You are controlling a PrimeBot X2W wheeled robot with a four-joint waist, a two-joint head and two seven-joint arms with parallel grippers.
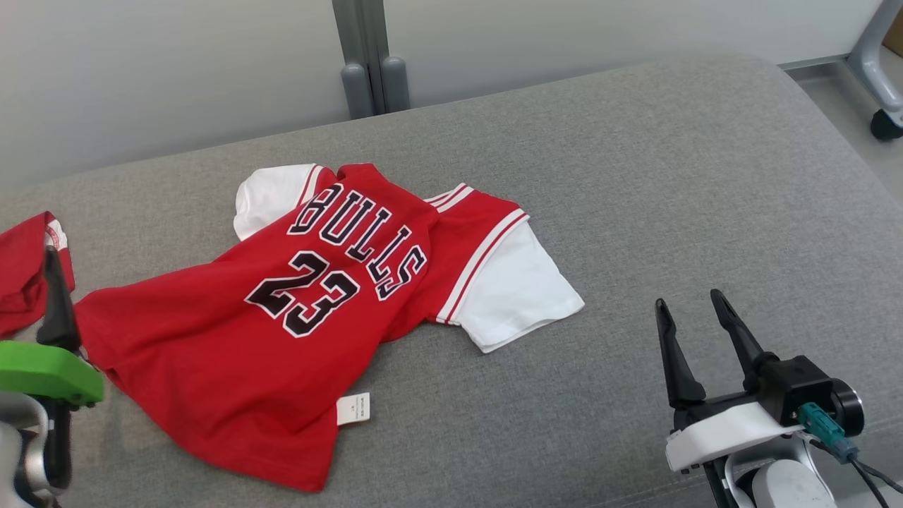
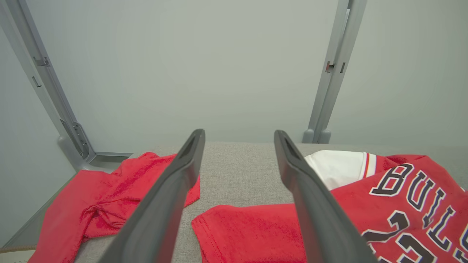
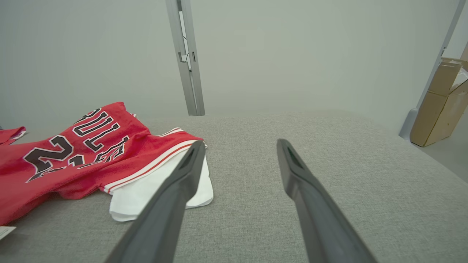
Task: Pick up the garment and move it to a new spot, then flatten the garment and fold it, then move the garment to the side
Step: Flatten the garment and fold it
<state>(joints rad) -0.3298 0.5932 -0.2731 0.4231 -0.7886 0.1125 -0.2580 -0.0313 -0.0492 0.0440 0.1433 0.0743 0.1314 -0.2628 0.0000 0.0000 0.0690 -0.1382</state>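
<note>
My left pincer [image 2: 238,146] gapes wide by the jersey [image 1: 282,331], perhaps touching its lower-left hem; the jersey runs up-right. My right pincer [image 1: 690,303], wide too, sits well apart.

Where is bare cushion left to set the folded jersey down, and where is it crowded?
Widest bare stretch of grey cushion: right of the jersey, from the right gripper to the back edge. A narrower strip runs behind the jersey. Crowded on the left: a second red garment and the left gripper by the hem.
</note>
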